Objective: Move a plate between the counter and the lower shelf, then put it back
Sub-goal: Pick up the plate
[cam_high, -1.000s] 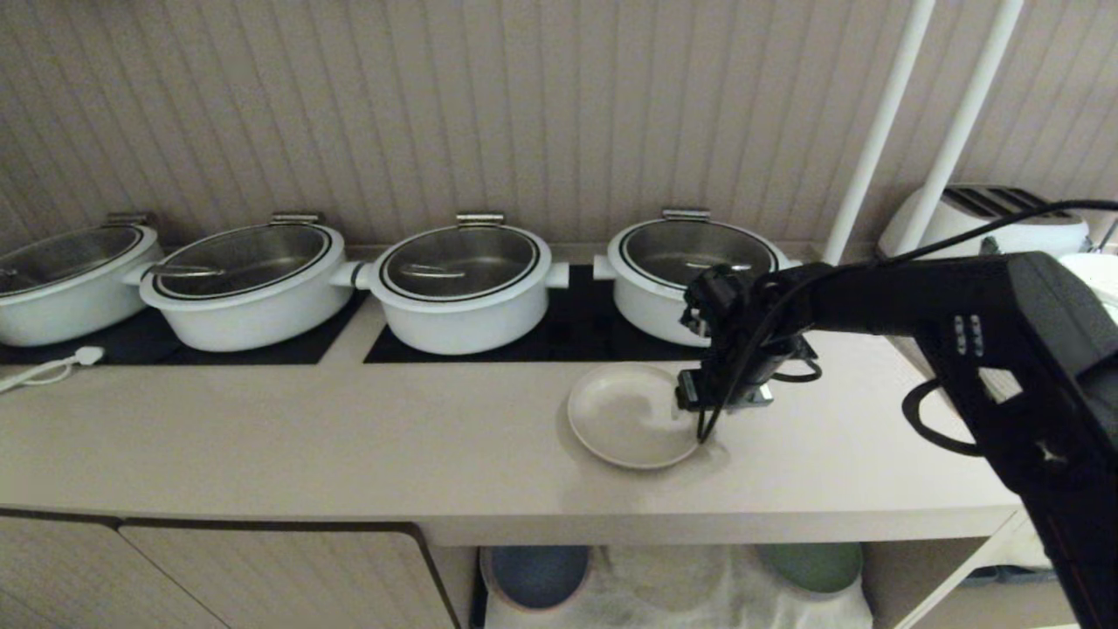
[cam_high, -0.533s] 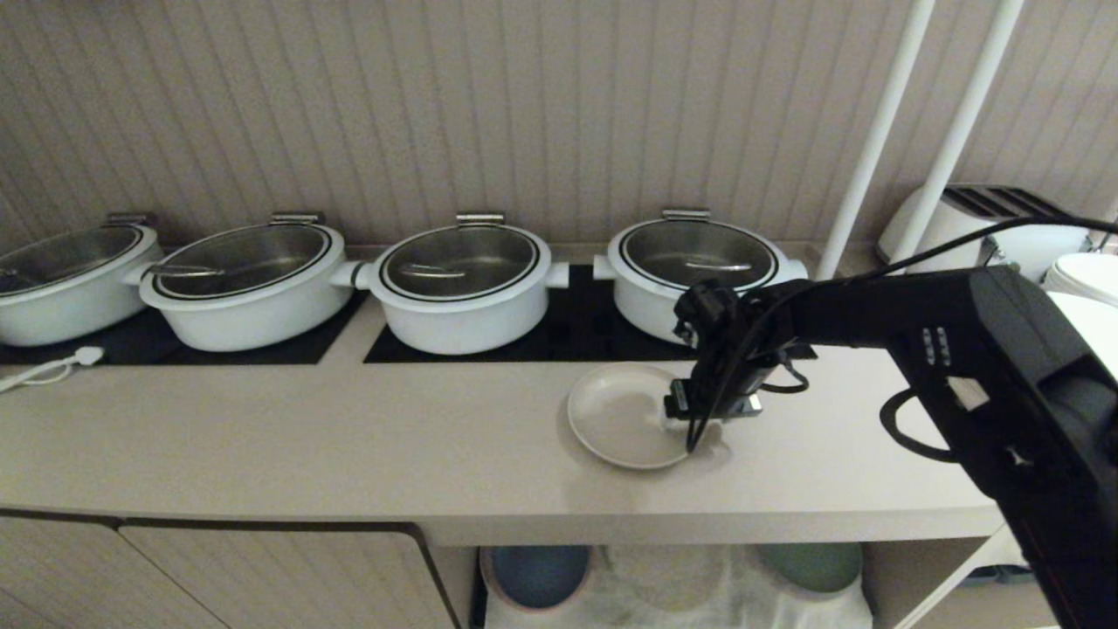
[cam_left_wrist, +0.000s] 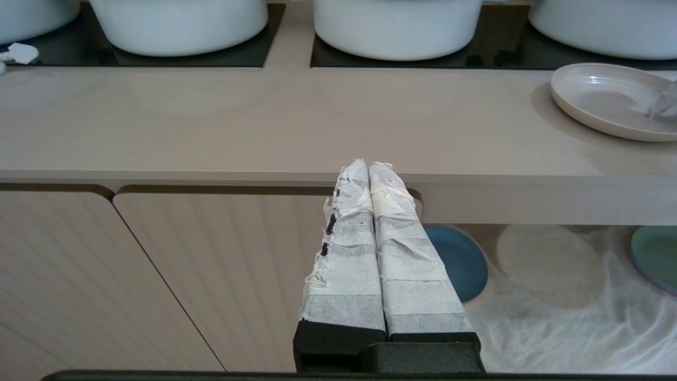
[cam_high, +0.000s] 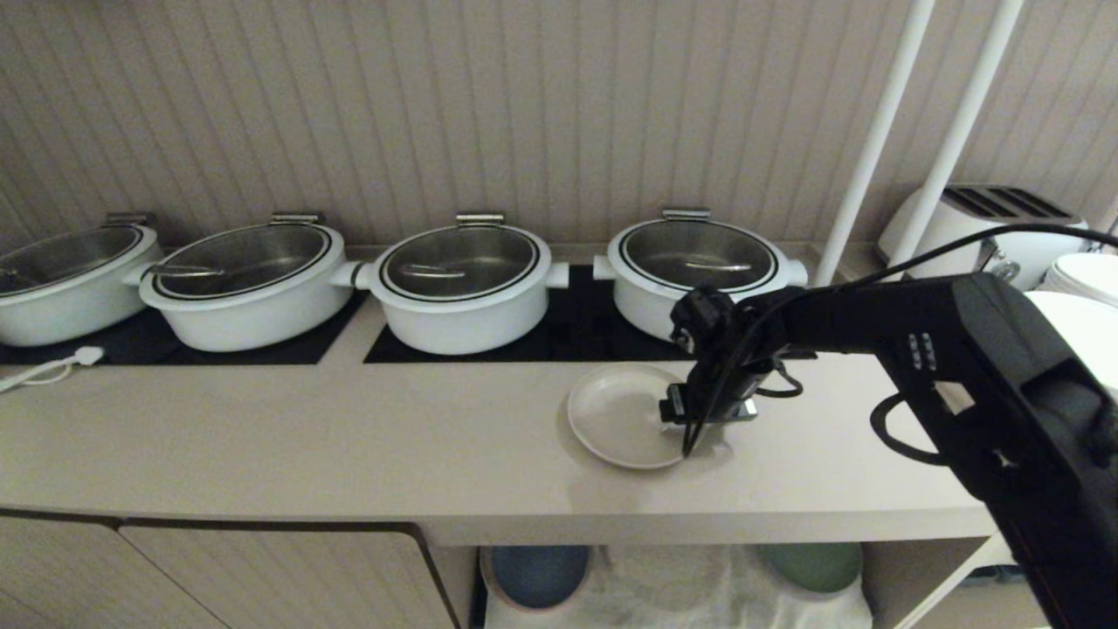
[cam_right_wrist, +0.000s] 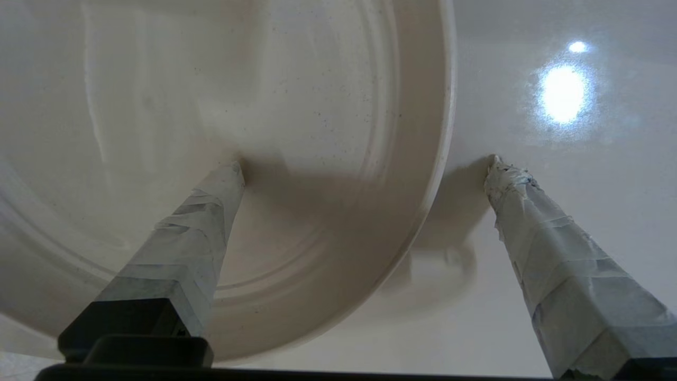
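Observation:
The cream-beige plate (cam_high: 616, 418) lies flat on the counter (cam_high: 349, 437), in front of the rightmost white pot. My right gripper (cam_high: 699, 411) points down over the plate's right rim and is open. In the right wrist view the right gripper (cam_right_wrist: 365, 164) straddles the rim: one taped finger (cam_right_wrist: 211, 211) rests inside the plate (cam_right_wrist: 264, 106), the other finger (cam_right_wrist: 534, 222) stands on the counter (cam_right_wrist: 555, 296) outside it. My left gripper (cam_left_wrist: 369, 166) is shut and empty, parked low in front of the cabinet doors. The lower shelf (cam_high: 681, 585) opens below the counter.
Several white lidded pots (cam_high: 463, 288) stand on black hob panels (cam_high: 568, 336) behind the plate. A blue plate (cam_high: 534, 575) and a green plate (cam_high: 812, 566) lie in the shelf. Two white poles (cam_high: 873, 131), a toaster (cam_high: 987, 223) and stacked white dishes (cam_high: 1083, 279) stand at right.
My right arm has shifted a little left and down onto the plate's right edge, and its jaws have spread wider. The plate has stayed where it was.

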